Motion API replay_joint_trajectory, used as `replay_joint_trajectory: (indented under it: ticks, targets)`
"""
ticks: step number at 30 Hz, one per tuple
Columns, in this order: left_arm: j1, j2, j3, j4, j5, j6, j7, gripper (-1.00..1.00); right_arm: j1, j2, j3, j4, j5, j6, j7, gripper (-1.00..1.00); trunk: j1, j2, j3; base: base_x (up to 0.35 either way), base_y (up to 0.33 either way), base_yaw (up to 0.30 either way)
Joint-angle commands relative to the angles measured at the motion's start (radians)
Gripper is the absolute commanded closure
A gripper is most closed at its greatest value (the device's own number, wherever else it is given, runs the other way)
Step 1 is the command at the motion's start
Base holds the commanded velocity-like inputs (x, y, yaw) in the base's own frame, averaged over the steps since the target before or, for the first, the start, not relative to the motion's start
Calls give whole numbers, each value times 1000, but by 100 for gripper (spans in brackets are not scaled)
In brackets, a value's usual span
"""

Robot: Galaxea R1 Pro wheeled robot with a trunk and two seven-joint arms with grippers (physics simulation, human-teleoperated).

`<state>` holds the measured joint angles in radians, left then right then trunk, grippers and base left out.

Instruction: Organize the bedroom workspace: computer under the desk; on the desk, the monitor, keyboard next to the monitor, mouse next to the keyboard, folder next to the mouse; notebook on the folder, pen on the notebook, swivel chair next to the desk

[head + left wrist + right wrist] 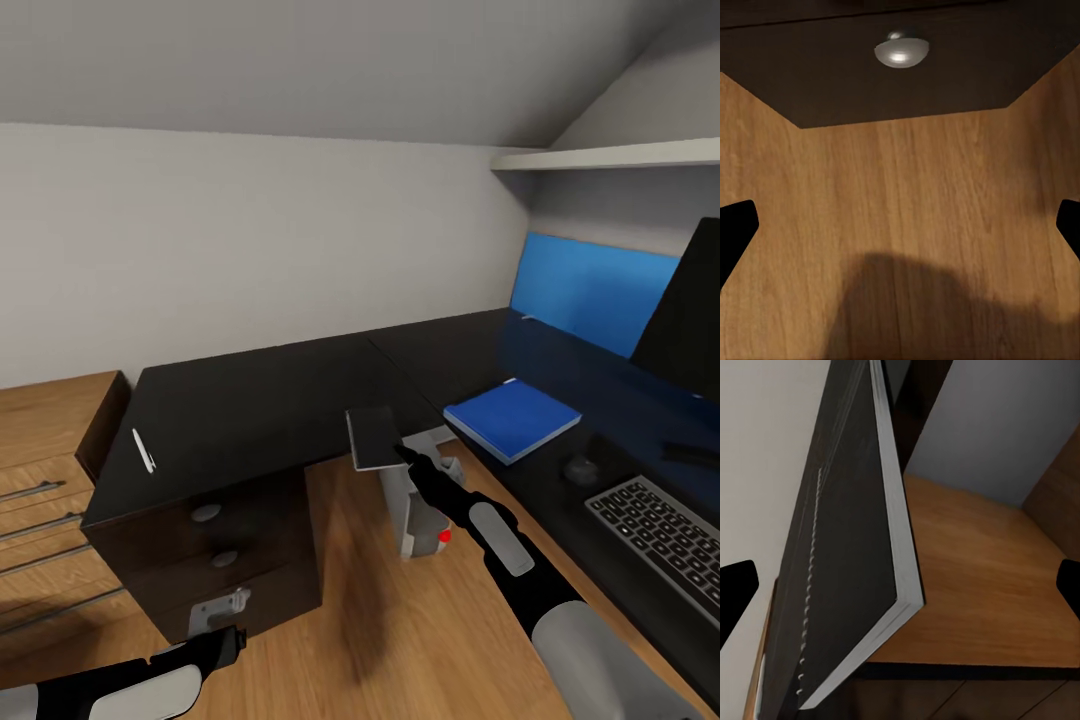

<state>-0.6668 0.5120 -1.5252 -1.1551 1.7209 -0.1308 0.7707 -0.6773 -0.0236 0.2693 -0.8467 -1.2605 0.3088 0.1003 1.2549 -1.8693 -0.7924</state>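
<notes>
The dark notebook with white page edges lies level at the inner corner of the black desk, jutting past its edge. My right gripper is at its near corner. In the right wrist view the notebook stands between the wide-apart fingertips; the gripper is open. The blue folder lies on the desk, then the mouse, keyboard and monitor. A white pen lies at the desk's left end. The computer stands under the desk. My left gripper is open and low. The swivel chair is out of view.
Dark drawers with round silver knobs sit under the desk's left end; one knob faces my left gripper over the wooden floor. A light-wood drawer unit stands at the far left. A blue wall panel backs the desk.
</notes>
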Motion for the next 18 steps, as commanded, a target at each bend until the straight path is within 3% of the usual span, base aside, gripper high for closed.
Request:
replay_joint_trajectory:
  ticks: [1,18]
  targets:
    - [-2,0,-4,-2,9,-10,1,-100,-1,-1,2,0,-5,1,1,-100,0,0,-1,26,13,0]
    - [-2,0,-4,-2,9,-10,1,-100,-1,-1,5,0,-4,2,2,-100,0,0,-1,4,2,0]
